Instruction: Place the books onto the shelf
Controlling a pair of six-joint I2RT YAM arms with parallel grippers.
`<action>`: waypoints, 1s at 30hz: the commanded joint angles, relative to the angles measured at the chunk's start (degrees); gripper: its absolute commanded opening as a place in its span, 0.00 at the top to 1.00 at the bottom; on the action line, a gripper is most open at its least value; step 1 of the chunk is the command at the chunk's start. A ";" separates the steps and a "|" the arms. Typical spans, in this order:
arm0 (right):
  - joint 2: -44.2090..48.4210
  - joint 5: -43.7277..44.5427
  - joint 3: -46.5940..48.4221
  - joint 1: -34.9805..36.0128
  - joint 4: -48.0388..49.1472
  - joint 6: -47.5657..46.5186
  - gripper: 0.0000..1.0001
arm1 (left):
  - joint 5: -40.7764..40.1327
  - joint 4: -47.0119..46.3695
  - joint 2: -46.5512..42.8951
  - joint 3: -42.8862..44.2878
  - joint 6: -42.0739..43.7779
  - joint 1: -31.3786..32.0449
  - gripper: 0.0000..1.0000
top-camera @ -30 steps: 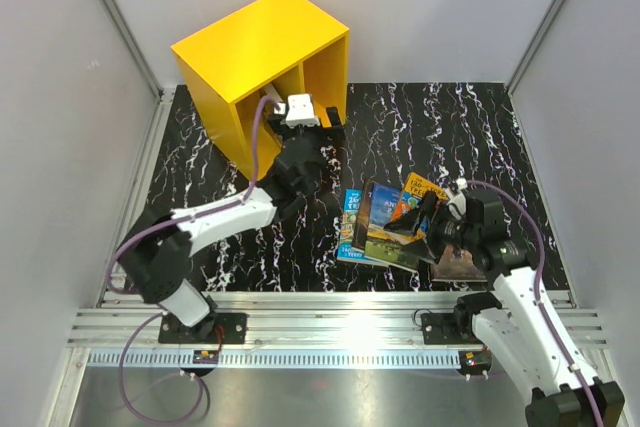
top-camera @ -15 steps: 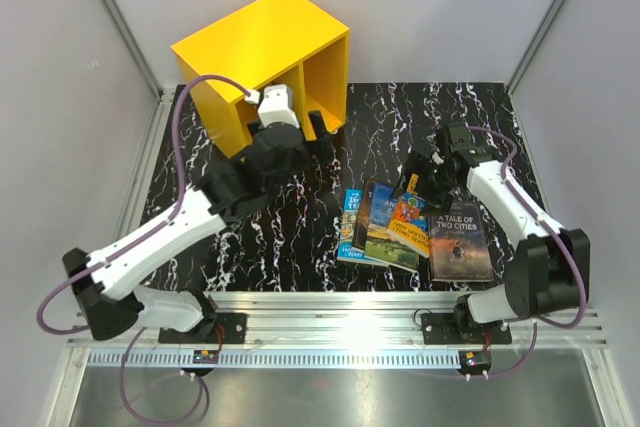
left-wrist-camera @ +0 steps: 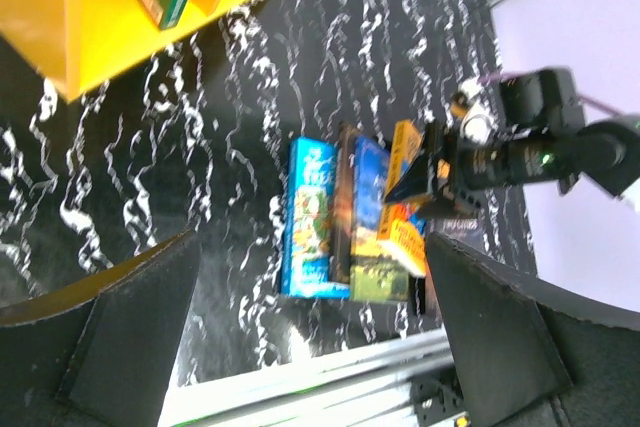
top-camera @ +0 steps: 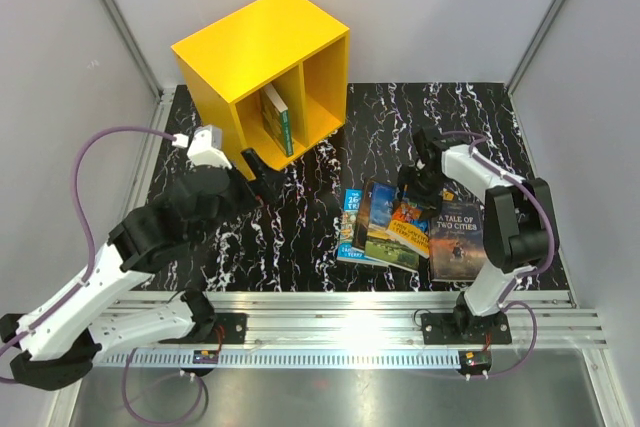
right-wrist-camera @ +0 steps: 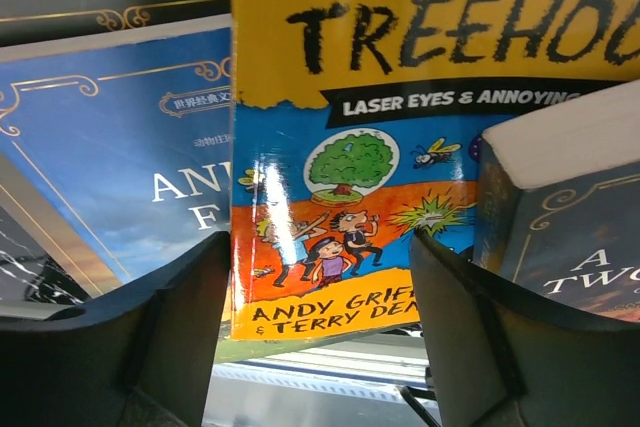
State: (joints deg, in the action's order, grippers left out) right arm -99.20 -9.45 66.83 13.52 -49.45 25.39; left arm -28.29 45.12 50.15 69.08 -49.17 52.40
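From where I stand, the right gripper (top-camera: 416,185), fingers spread and empty, hangs over the far end of the yellow-orange illustrated paperback (top-camera: 410,221), which lies lengthways toward the arms, while the wide-open left gripper (top-camera: 262,172) sits well apart.

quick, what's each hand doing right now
Left hand: open, holding nothing.
Right hand: open over the yellow treehouse book, no grip visible.

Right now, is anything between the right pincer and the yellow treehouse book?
Nothing visible. The right pincer is right at the yellow treehouse book, its fingers apart, one by the cover's edge and the other over the cover.
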 commanded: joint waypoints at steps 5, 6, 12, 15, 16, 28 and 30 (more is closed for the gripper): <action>-7.15 4.88 0.32 4.32 5.50 -2.27 0.73 | 4.03 5.06 0.03 -0.79 -2.25 0.24 0.01; -7.58 4.53 -0.46 4.41 5.77 -1.66 0.85 | 4.21 5.06 0.30 -0.79 -2.07 0.24 0.01; -4.71 3.74 1.36 5.38 4.37 -0.16 1.00 | 5.70 2.78 1.52 -1.22 -0.50 0.33 0.01; 1.45 2.34 7.14 6.17 0.86 0.63 1.00 | 8.33 -0.29 3.19 -2.36 1.79 0.33 0.01; 3.03 1.55 8.92 6.34 -1.07 0.98 1.00 | 9.30 -2.56 3.63 -2.54 2.32 0.25 0.01; 19.92 5.83 12.98 5.65 -7.56 9.51 0.00 | 20.20 -14.02 7.32 -5.36 2.58 -1.34 0.01; 16.86 7.51 14.29 3.28 -9.69 8.19 0.00 | 23.52 -12.79 9.16 -4.05 2.76 -1.34 0.01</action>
State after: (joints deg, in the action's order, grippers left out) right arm -77.71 -8.91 80.49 19.29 -53.30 33.61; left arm -12.05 35.07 57.30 62.72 -47.62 51.24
